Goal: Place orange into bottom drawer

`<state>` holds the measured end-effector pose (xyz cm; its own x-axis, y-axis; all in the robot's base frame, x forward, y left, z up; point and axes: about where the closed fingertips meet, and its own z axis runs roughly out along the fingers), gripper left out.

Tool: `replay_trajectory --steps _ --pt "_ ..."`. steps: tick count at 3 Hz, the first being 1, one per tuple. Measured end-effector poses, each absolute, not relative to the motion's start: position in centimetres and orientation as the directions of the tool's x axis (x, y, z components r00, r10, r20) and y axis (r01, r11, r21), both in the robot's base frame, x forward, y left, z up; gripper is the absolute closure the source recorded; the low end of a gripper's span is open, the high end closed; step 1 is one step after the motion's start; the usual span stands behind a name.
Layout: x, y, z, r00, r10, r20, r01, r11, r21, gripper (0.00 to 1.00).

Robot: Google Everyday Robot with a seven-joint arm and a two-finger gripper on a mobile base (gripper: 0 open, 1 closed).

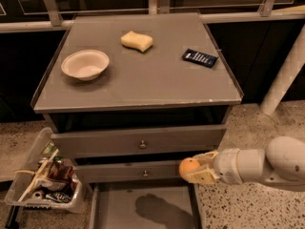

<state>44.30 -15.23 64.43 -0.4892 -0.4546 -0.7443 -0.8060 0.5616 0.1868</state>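
Observation:
The orange (188, 167) is a small round fruit held between the pale fingers (200, 176) of my gripper (194, 168), which reaches in from the right on a white arm. It hangs in front of the right end of the middle drawer, just above the right wall of the bottom drawer (109, 209). The bottom drawer is pulled open at the bottom of the view, a shallow grey tray with a dark shadow on its floor. The gripper is shut on the orange.
On the cabinet top sit a white bowl (85, 64), a pale yellow sponge (137, 40) and a dark blue packet (199, 57). Two upper drawers (142, 143) with small knobs are shut. A clear bin of snack packets (45, 180) stands at the left on the speckled floor.

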Motion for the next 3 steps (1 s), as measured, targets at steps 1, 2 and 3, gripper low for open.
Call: replay_trajectory --steps 1,2,3 --pt "44.2 -14.1 58.2 -0.500 -0.450 -0.740 -0.792 0.584 0.180 1.00" --pt "45.1 -13.6 52.2 -0.500 -0.455 -0.737 -0.765 0.630 0.130 1.00" --pt "44.9 -12.7 50.9 -0.505 -0.461 -0.730 -0.768 0.625 0.136 1.00"
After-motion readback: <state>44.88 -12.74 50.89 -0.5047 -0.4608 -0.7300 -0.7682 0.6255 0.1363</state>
